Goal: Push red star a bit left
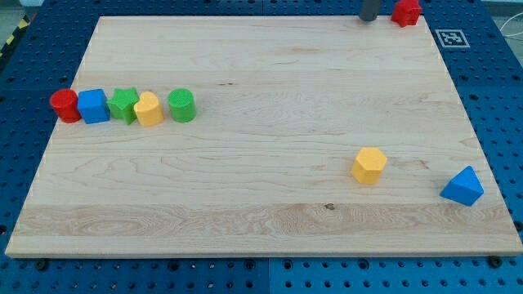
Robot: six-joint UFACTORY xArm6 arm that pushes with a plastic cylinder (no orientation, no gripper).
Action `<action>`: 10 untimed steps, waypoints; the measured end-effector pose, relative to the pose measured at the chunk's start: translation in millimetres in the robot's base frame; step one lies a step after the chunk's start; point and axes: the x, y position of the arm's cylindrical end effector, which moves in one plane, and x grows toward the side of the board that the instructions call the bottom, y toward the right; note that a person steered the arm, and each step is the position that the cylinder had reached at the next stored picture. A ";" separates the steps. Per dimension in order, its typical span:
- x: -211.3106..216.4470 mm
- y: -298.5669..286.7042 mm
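Note:
The red star (406,11) sits at the view's top right, at the far edge of the wooden board (261,155). The dark rod comes in from the top edge, and my tip (368,18) rests on the board just to the left of the red star, with a small gap between them.
A row of blocks lies at the view's left: a red cylinder (64,105), a blue cube (93,106), a green star (123,104), a yellow block (148,109) and a green cylinder (181,105). A yellow hexagon (369,165) and a blue triangle (463,186) lie at the lower right. A marker tag (451,37) is beside the top right corner.

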 end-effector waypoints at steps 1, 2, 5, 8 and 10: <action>0.0 0.0; 7.6 15.9; 40.1 155.2; -1.3 146.5; -0.6 77.7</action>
